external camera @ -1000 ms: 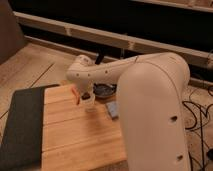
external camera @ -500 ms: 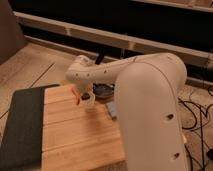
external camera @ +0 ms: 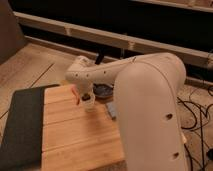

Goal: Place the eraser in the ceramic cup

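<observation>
The white ceramic cup (external camera: 89,104) stands on the wooden tabletop (external camera: 75,135), near its far edge. A dark shape sits at the cup's mouth (external camera: 87,96); it may be the black eraser, but I cannot tell. My gripper (external camera: 80,95) is at the end of the big white arm (external camera: 145,100). It hangs right over and against the left side of the cup. A reddish thing lies on the table just left of the cup.
A grey-blue block (external camera: 111,110) lies right of the cup, partly behind my arm. A dark shallow bowl (external camera: 102,91) sits behind the cup. A dark mat (external camera: 22,125) covers the table's left part. Cables lie on the floor at the right (external camera: 197,112).
</observation>
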You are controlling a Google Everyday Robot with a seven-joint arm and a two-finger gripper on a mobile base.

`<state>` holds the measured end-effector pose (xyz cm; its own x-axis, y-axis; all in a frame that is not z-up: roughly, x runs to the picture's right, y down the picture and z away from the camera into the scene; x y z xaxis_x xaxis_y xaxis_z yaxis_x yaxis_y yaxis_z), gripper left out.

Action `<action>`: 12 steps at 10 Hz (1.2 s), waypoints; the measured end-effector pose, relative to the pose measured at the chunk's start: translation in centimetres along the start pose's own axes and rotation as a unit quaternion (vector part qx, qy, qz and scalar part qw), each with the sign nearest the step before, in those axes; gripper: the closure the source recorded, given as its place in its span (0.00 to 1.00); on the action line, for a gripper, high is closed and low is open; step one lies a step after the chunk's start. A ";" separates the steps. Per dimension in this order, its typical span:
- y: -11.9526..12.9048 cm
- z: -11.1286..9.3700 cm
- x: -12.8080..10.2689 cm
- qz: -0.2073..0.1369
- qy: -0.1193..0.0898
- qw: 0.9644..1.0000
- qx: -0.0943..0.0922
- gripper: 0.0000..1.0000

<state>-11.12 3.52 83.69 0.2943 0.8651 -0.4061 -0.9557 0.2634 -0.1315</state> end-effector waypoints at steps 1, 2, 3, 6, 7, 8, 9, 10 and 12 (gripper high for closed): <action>-0.1 0.0 0.1 0.000 0.001 1.000 0.003 0.98; -0.1 0.0 0.1 0.001 0.001 1.000 0.004 0.98; -0.1 -0.1 0.1 0.001 0.001 1.000 0.005 0.98; 0.0 0.2 0.2 0.000 0.004 1.000 0.006 0.98; 0.0 0.3 0.2 0.000 0.005 1.000 0.006 0.98; 0.0 0.4 0.3 0.001 0.007 1.000 0.006 0.98; 0.0 0.4 0.3 0.001 0.008 1.000 0.007 0.98; 0.0 0.5 0.3 0.001 0.009 1.000 0.007 0.98; -0.1 0.7 0.7 0.002 0.016 1.000 0.008 0.98</action>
<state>-10.87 4.44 84.08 0.2897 0.8524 -0.4353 -0.9569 0.2667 -0.1147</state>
